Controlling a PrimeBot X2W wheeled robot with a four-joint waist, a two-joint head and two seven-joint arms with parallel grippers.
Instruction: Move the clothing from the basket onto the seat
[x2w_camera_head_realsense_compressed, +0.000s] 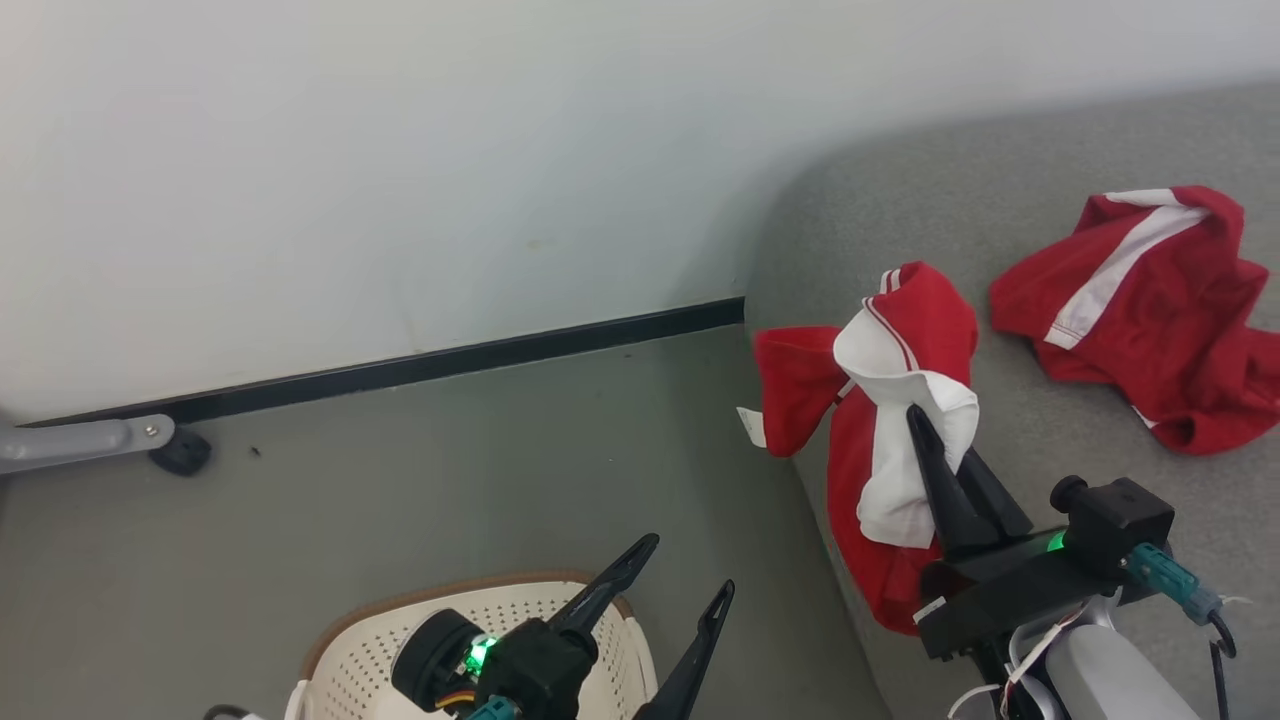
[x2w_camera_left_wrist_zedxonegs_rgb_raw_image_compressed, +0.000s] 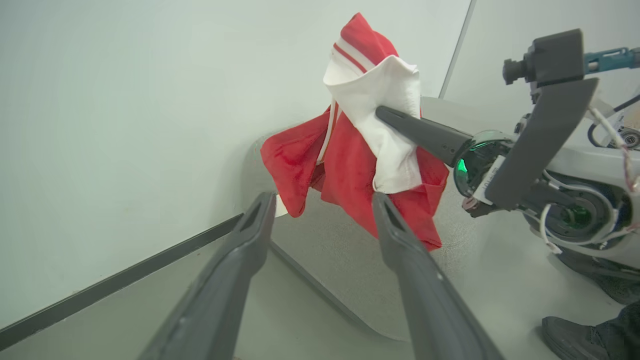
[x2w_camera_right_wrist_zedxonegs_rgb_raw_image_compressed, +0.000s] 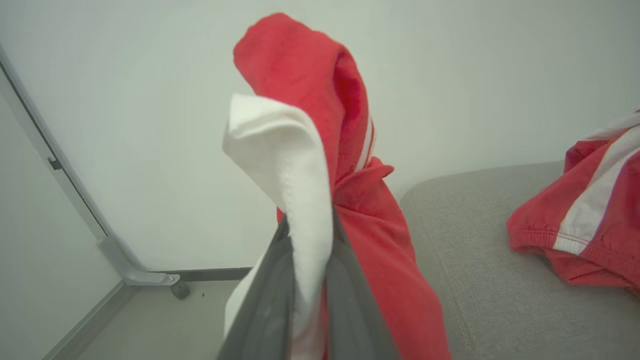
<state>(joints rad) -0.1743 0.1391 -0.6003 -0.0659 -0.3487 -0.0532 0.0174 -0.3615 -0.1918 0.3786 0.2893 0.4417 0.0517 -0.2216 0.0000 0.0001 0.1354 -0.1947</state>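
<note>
"Head view, item one: your right gripper (x2w_camera_head_realsense_compressed: 925, 432), clenched on the white panel of the held garment (x2w_camera_head_realsense_compressed: 905, 320). Item two: your left gripper (x2w_camera_head_realsense_compressed: 688, 565), fingers spread wide, nothing between them, over the basket (x2w_camera_head_realsense_compressed: 370, 640)."

"Where does the held garment lie against the seat?"

"Item three: the seat (x2w_camera_head_realsense_compressed: 900, 190), grey, on the right of the floor. The held garment hangs at the seat's left edge. One red flap overhangs the floor and the rest drapes along the cushion's border. You cannot tell from here whether the hem touches the upholstery. Left wrist view, same item: a fold stands above the pinch and the red bulk hangs below it, so the long axis runs downward."

"Which way is the open cushion?"

"To the right of the pinch, and further up the head view. Item four: second garment (x2w_camera_head_realsense_compressed: 1140, 300), lying on the seat, well apart from the held one, with bare cushion between."

"Which arm is nearer?"

"The right, at the seat's edge. The left is well apart, by the basket. Judgement: carry the pinch rightward, inboard of the edge, before you let go. Otherwise the overhanging flap may drag the piece to the floor."

"Basket contents?"

"Too little of its inside shows. Cannot tell."
</note>
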